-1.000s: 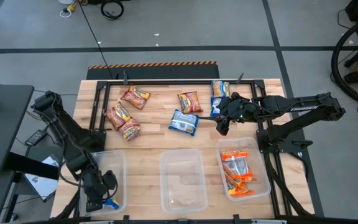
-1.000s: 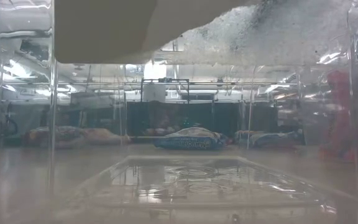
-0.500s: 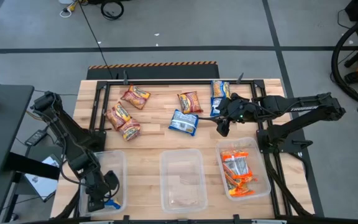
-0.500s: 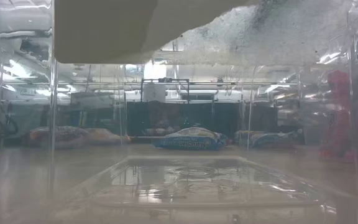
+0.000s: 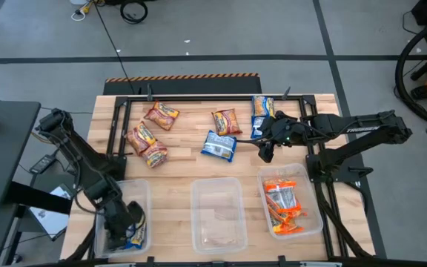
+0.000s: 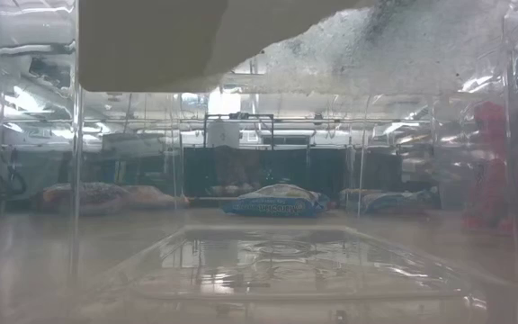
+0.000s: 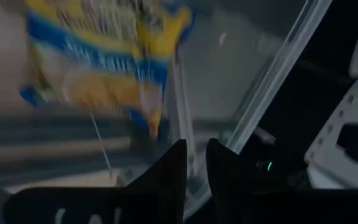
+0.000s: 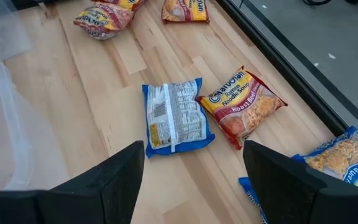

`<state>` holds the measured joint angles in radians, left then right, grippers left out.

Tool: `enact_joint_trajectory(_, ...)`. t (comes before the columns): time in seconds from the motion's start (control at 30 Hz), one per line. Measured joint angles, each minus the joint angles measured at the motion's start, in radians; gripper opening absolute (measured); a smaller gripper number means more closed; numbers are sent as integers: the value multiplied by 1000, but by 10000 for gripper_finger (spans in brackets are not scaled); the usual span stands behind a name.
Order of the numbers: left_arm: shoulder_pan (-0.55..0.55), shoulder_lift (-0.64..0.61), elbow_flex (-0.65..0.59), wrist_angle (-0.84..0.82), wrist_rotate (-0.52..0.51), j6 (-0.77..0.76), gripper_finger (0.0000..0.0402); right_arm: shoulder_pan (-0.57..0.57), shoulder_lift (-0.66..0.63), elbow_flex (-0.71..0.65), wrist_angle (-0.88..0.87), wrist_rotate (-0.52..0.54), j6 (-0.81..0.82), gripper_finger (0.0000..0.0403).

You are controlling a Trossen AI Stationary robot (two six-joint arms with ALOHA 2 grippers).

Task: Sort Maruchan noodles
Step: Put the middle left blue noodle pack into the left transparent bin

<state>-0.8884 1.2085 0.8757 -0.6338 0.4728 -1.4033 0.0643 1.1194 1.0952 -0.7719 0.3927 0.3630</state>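
Note:
In the high view my left gripper [image 5: 122, 221] is above the clear left bin [image 5: 146, 194]. A blue-and-yellow Maruchan packet [image 5: 136, 237] lies in that bin below it. In the left wrist view this packet [image 7: 104, 56] is blurred ahead of the fingers, which stand a narrow gap apart [image 7: 196, 163] with nothing between them. My right gripper [image 5: 265, 150] hangs open above the table, over a blue packet [image 8: 176, 118] lying back up and a roast-beef packet [image 8: 241, 106].
Three dark red packets [image 5: 148, 139] lie at the far left of the table. Two more blue ones [image 5: 261, 115] lie at the far right. The right bin [image 5: 311, 194] holds several orange packets [image 5: 282, 205]. A clear middle bin [image 5: 217, 215] stands between the two.
The blue-and-yellow packet showed only as a small corner under my left gripper; now more of it lies in view at the left bin's near right corner. My right arm has kept still.

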Motion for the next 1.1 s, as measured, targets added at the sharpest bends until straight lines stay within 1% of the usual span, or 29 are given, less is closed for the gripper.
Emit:
enact_joint_trajectory(0.03,18,-8,0,-5,-31,0,66,0,0,0,0,3,0,279)
enact_joint_trajectory(0.1,51,-21,1,-36,-128,2,66,0,0,0,0,3,0,279)
enact_joint_trajectory(0.17,79,-26,1,-111,-214,1,66,0,0,0,1,4,0,279)
enact_joint_trajectory(0.2,89,-25,1,-157,-239,8,66,0,0,0,0,4,0,279)
enact_joint_trajectory(0.3,92,-20,1,-271,-258,65,66,0,0,0,0,2,8,279)
enact_joint_trajectory(0.43,55,-19,1,-275,-267,165,66,2,0,0,-3,-2,29,279)
enact_joint_trajectory(0.53,18,-17,1,-284,-291,205,66,8,0,0,-5,-10,35,279)
enact_joint_trajectory(0.6,-4,-18,-21,-267,-292,193,66,14,0,0,-6,-9,35,279)
enact_joint_trajectory(0.67,-16,-17,-70,-239,-291,152,66,20,0,0,-6,2,37,279)
enact_joint_trajectory(0.77,-25,-17,-148,-117,-293,127,66,22,0,0,-6,6,41,279)
enact_joint_trajectory(0.93,-26,-17,-245,81,-280,132,66,22,0,0,-8,5,53,279)
enact_joint_trajectory(1.1,-26,-17,-327,96,-277,114,66,22,0,0,-8,6,70,279)
